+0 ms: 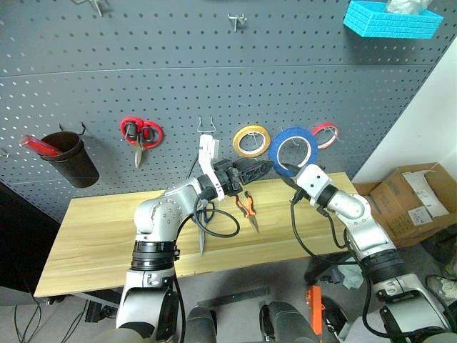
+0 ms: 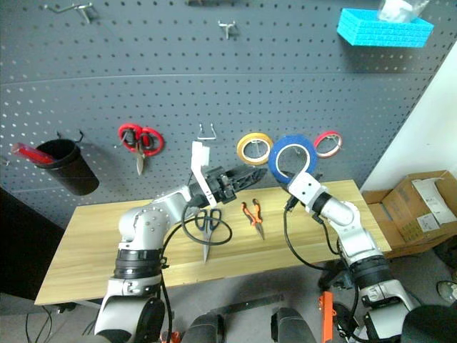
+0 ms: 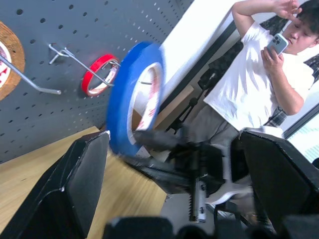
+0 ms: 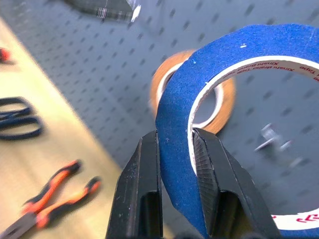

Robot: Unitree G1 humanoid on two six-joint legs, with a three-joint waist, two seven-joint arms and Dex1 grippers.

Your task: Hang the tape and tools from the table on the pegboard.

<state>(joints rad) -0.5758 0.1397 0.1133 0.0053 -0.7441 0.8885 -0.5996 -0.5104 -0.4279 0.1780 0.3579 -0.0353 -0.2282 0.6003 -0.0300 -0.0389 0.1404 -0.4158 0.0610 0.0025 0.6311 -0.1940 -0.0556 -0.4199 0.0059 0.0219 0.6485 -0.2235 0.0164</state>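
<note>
Dark grey perforated steel fills the upper part of the head views as the pegboard, and the table of pale yellowish wood is seen below it across the lower middle. At upper right a blue basket is mounted on the board; at left a dark cup is hung, with red-handled scissors to its right. A yellow roll and a red roll are hung at centre right. The tape is held up in front of the board between those two rolls, pinched through its wall by the right gripper, whose fingers are closed on it, one inside the ring and one outside. The left gripper is raised at centre frame just left of the tape, its jaws spread wide and nothing held. On the table, the dark-handled scissors lie at centre, and the pliers lie just to their right. A person holding a phone is seen at upper right of the left wrist view
</note>
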